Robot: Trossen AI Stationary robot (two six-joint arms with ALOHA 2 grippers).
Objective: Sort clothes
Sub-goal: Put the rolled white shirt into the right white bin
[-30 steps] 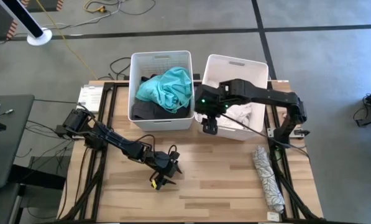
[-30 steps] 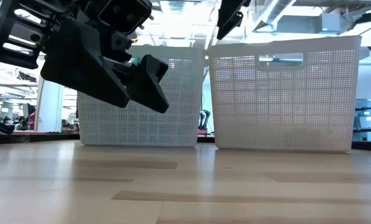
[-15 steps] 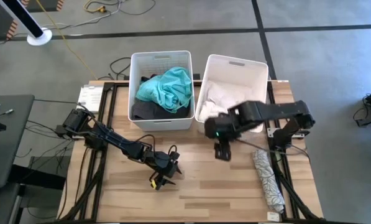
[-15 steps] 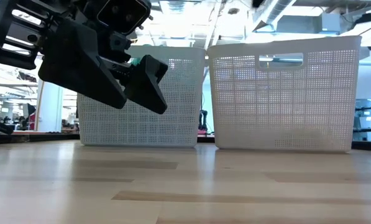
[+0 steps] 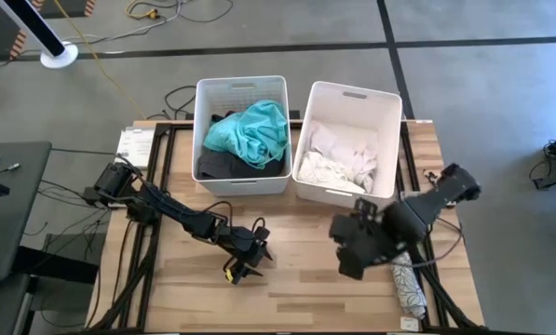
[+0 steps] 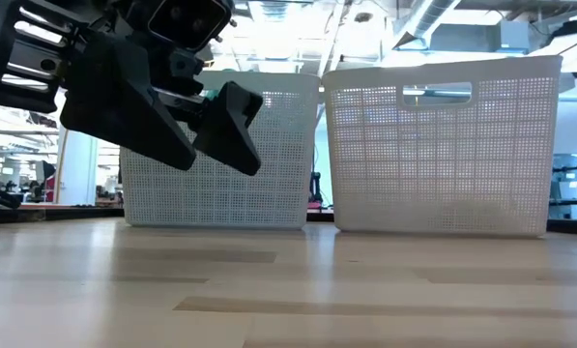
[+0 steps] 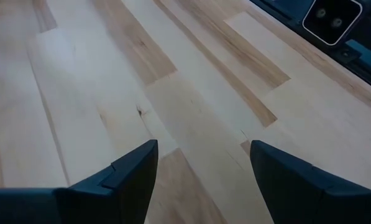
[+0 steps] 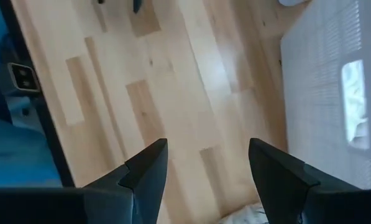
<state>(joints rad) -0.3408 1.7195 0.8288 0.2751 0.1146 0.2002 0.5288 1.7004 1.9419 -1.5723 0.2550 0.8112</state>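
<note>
A teal garment (image 5: pixel 251 132) lies on top of dark garments (image 5: pixel 220 166) in the left white bin (image 5: pixel 241 86). White garments (image 5: pixel 341 160) lie in the right white bin (image 5: pixel 354 92). A white garment with a dark pattern (image 5: pixel 406 279) lies rolled up on the table near its right edge. My right gripper (image 5: pixel 350 253) (image 8: pixel 207 180) is open and empty above the table, just left of the patterned garment. My left gripper (image 5: pixel 245 261) (image 7: pixel 201 180) is open and empty, low over the table's middle front; it also shows in the low view (image 6: pixel 220 135).
The two bins stand side by side at the table's far edge; the right bin's wall shows in the right wrist view (image 8: pixel 322 93). Bare wood (image 5: pixel 296 279) lies between the two grippers. A dark side table (image 5: pixel 7 205) stands beyond the left edge.
My right gripper has gone from the right bin's near wall toward the table's near and right edges, toward the patterned garment. The white garments in the right bin now show uncovered. My left arm has kept still.
</note>
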